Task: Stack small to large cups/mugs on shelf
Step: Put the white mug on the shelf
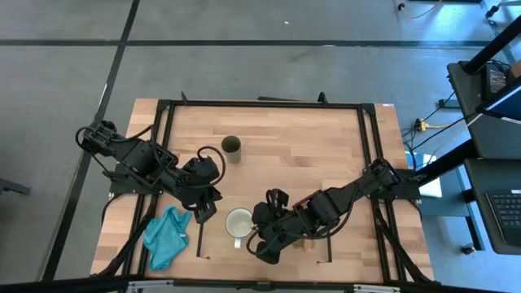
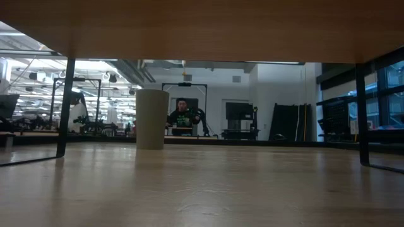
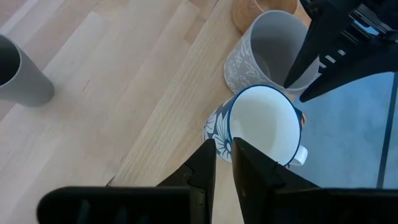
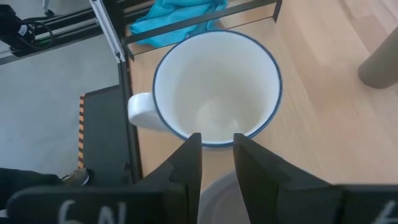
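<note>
The white mug (image 1: 238, 224) with a blue rim stands upright on the light-wood shelf (image 3: 180, 124), and the grey mug (image 3: 264, 50) stands close beside it. My right gripper (image 4: 217, 155) is part open at the grey mug, which the arm hides in the high view. My left gripper (image 3: 224, 155) hovers at the white mug's other side, its fingers a narrow gap apart. The tan wooden cup (image 3: 249, 12) peeks out behind the grey mug. The olive cup (image 1: 231, 148) stands alone on the tabletop farther back. My left gripper is a little clear of the white mug's patterned outer wall (image 3: 221, 146). My right gripper is at the grey mug's rim (image 3: 297, 79), coming slanting from above. The mug stays upright; its base is hidden by the white mug.
A teal cloth (image 1: 167, 236) lies on the table's near left, beside the shelf's black rail (image 1: 201, 236). The low view looks under the shelf (image 2: 202, 25) at the olive cup (image 2: 152, 118). A person (image 2: 183, 116) sits in the room far behind.
</note>
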